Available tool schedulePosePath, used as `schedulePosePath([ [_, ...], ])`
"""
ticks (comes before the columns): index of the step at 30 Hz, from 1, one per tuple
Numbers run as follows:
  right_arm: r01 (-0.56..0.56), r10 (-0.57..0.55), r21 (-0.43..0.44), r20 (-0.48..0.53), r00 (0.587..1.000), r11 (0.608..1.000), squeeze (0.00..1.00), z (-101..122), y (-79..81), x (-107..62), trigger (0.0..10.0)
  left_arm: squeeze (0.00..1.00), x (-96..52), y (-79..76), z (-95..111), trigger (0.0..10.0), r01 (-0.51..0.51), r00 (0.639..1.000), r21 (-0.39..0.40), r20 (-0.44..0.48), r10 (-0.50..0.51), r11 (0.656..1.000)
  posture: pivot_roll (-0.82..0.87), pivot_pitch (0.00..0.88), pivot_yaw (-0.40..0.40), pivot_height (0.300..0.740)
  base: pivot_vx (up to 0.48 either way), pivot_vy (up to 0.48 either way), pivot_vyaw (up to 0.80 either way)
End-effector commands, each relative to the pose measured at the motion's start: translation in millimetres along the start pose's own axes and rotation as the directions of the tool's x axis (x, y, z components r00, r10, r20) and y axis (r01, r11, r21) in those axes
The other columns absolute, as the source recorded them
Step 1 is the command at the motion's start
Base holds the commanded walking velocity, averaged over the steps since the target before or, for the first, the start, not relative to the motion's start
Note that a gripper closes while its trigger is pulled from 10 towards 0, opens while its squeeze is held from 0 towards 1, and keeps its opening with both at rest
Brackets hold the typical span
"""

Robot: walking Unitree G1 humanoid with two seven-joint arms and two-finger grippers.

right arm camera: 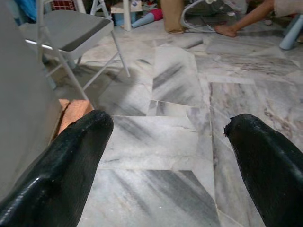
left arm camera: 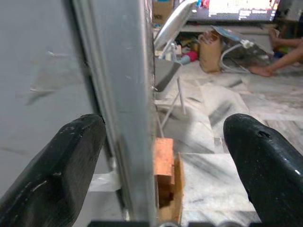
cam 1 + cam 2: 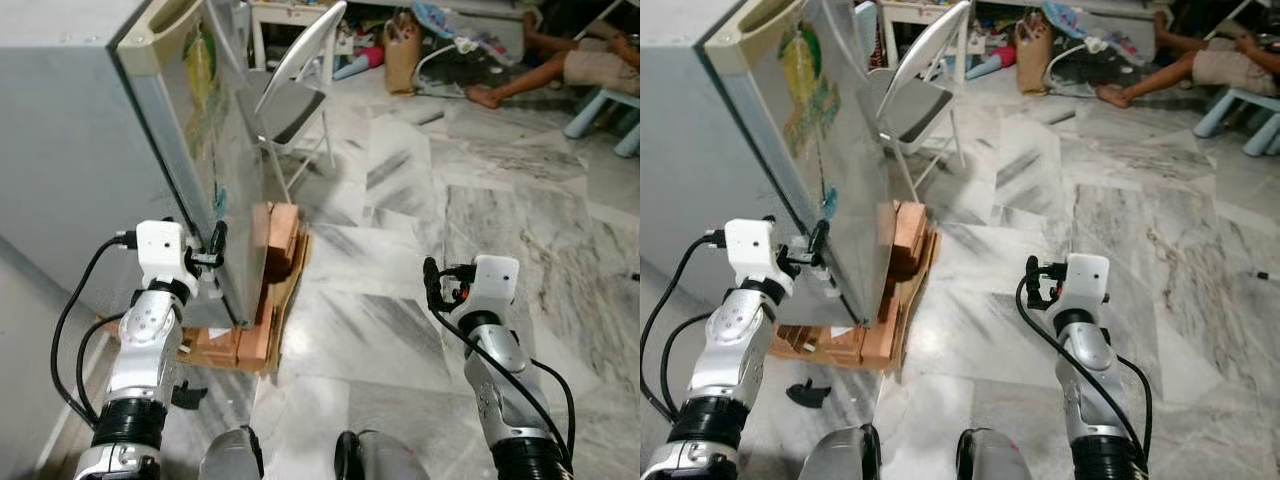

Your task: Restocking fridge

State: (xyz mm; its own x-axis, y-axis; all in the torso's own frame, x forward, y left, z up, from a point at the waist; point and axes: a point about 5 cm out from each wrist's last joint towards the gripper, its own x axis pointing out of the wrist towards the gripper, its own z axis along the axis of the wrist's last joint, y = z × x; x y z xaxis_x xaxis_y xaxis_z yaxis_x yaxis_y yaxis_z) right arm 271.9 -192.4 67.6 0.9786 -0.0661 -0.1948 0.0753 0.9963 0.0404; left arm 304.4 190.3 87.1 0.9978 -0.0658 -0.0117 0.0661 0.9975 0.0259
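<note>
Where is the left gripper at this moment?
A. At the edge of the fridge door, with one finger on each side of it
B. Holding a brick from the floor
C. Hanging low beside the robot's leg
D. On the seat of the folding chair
A. The left gripper is at the edge of the fridge door; its open jaws stand one on each side of that edge, clear of the folding chair.

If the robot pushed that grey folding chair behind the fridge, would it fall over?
The folding chair would probably slide or tip easily: its legs are thin metal tubes, and it stands on smooth marble floor. It likely feels light for its size, since its frame is slim. It might also bump the fridge, which stands close by.
</note>
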Motion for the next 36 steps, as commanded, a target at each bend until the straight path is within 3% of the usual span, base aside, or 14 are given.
schedulePosePath([
  [1, 0.003, -0.003, -0.008, 0.007, 1.000, 1.000, 0.00, 4.4, -3.1, -0.9, 10.0, 0.00, 3.1, -4.0, -2.7, 10.0, 0.016, 1.000, -0.002, -0.006, -0.016, 1.000, -0.09, 0.112, -0.041, 0.740, 0.000, 0.000, 0.00],
  [8, -0.007, 0.007, -0.028, -0.007, 1.000, 1.000, 0.00, 4.9, -8.9, -4.9, 10.0, 0.00, 12.8, -12.4, -6.5, 10.0, 0.016, 1.000, -0.013, -0.019, -0.016, 1.000, -0.10, 0.111, -0.050, 0.740, 0.000, 0.000, 0.00],
  [16, 0.010, -0.014, -0.078, -0.047, 0.999, 0.997, 0.00, -1.7, -32.5, -22.2, 10.0, 0.00, 28.1, -7.5, -2.9, 10.0, -0.048, 0.999, -0.005, -0.010, 0.048, 0.999, -0.12, 0.108, -0.056, 0.740, 0.000, 0.000, 0.00],
  [26, 0.005, -0.010, -0.088, -0.058, 0.998, 0.996, 0.00, -4.2, -32.6, -27.4, 10.0, 0.00, 33.0, -1.9, -1.1, 10.0, -0.100, 0.995, 0.032, -0.009, 0.100, 0.995, -0.13, 0.110, -0.050, 0.740, 0.000, 0.000, 0.00],
  [33, 0.001, -0.005, -0.086, -0.056, 0.998, 0.996, 0.00, -3.1, -31.2, -24.0, 10.0, 0.00, 34.1, -13.2, -0.8, 10.0, -0.039, 0.999, 0.004, 0.000, 0.039, 0.999, -0.12, 0.111, -0.049, 0.740, 0.000, 0.000, 0.00],
  [36, -0.017, 0.011, -0.099, -0.064, 0.998, 0.995, 0.00, -3.8, -31.7, -24.2, 10.0, 0.00, 38.9, -27.3, 3.7, 10.0, 0.030, 0.999, 0.015, 0.014, -0.030, 0.999, -0.11, 0.112, -0.056, 0.740, 0.000, 0.000, 0.00],
])
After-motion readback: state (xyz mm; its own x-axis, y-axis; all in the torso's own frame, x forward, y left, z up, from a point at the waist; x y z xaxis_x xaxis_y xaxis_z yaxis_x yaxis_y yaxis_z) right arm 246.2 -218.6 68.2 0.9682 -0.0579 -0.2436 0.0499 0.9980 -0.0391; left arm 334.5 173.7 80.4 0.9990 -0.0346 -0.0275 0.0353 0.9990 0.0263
